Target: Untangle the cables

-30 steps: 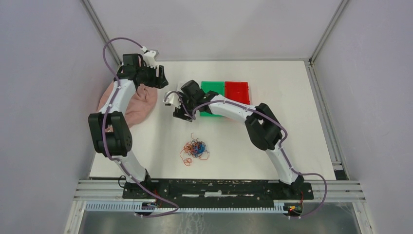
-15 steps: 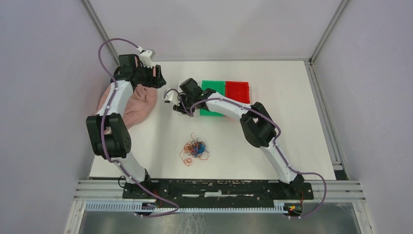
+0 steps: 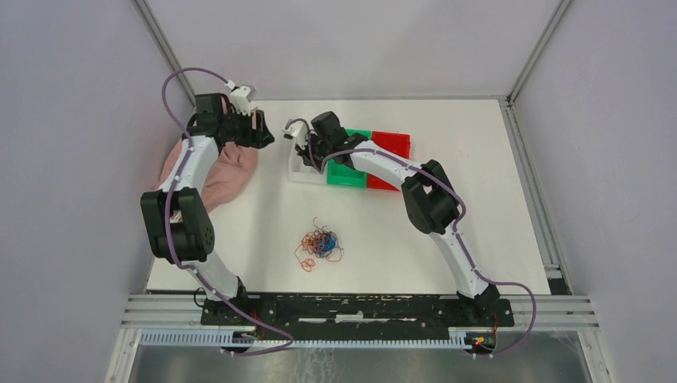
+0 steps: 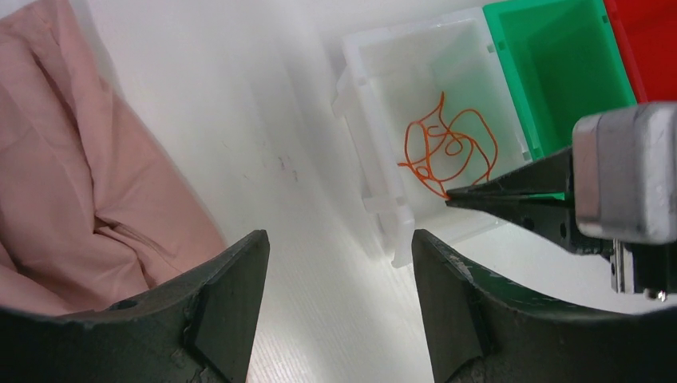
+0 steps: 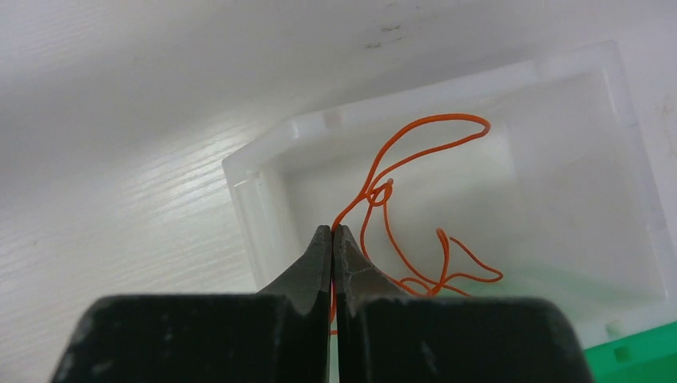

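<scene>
A tangle of orange, blue and dark cables [image 3: 320, 244] lies on the white table in front of both arms. One orange cable [image 5: 415, 136] curls inside the white bin [image 5: 255, 171], and one strand of it runs up between my right gripper's [image 5: 332, 229] fingers, which are shut on it. In the left wrist view that same orange cable [image 4: 447, 148] lies in the white bin [image 4: 375, 56], with the right gripper's tip [image 4: 449, 194] at its near end. My left gripper [image 4: 339, 239] hangs open and empty above the table, left of the bin. From above, the left gripper [image 3: 267, 132] faces the right gripper [image 3: 306, 149].
A pink cloth [image 3: 227, 171] lies at the table's left edge under the left arm. A green bin [image 3: 347, 171] and a red bin [image 3: 391, 144] stand in a row to the right of the white bin [image 3: 297, 171]. Grey walls enclose the table.
My right gripper has closed from open onto the orange cable and moved forward, uncovering the white bin. The left gripper has barely moved.
</scene>
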You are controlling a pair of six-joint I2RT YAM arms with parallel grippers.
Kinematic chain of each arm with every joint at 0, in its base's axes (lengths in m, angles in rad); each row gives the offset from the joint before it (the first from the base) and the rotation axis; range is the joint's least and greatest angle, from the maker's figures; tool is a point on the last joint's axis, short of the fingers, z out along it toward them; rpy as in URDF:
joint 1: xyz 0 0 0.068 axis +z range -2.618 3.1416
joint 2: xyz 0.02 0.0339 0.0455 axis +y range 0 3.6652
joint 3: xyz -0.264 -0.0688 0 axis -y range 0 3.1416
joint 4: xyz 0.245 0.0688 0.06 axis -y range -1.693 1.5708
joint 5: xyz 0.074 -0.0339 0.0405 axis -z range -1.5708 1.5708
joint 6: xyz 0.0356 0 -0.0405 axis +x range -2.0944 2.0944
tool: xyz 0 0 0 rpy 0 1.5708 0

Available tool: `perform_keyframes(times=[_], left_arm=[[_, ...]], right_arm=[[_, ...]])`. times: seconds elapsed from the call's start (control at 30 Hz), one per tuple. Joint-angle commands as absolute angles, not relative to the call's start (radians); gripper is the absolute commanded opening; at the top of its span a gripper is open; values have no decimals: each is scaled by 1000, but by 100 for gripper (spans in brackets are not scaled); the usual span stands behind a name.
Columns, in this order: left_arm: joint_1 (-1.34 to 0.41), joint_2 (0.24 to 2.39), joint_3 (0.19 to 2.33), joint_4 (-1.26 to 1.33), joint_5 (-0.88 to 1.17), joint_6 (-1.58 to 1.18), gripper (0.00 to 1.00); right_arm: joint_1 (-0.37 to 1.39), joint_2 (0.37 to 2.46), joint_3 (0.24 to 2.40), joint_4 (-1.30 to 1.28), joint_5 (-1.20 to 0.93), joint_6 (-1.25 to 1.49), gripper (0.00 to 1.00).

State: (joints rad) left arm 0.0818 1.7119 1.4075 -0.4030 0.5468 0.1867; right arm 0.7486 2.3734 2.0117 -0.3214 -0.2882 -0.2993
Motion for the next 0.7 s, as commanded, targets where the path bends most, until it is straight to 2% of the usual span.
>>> perform_keyframes(times=[0.0,0.3,0.67], left_arm=[[85,1674,1366,-344,617,133,73],[62,1705,1272,-230,715,94,71],[15,1736,1257,-141,765,76,62]], right_arm=[[746,2359,2067,-253,-282,-240,0],[741,2469,2191,-287,-168,-154,0],[729,2557,2263,-386,-113,-91,0]])
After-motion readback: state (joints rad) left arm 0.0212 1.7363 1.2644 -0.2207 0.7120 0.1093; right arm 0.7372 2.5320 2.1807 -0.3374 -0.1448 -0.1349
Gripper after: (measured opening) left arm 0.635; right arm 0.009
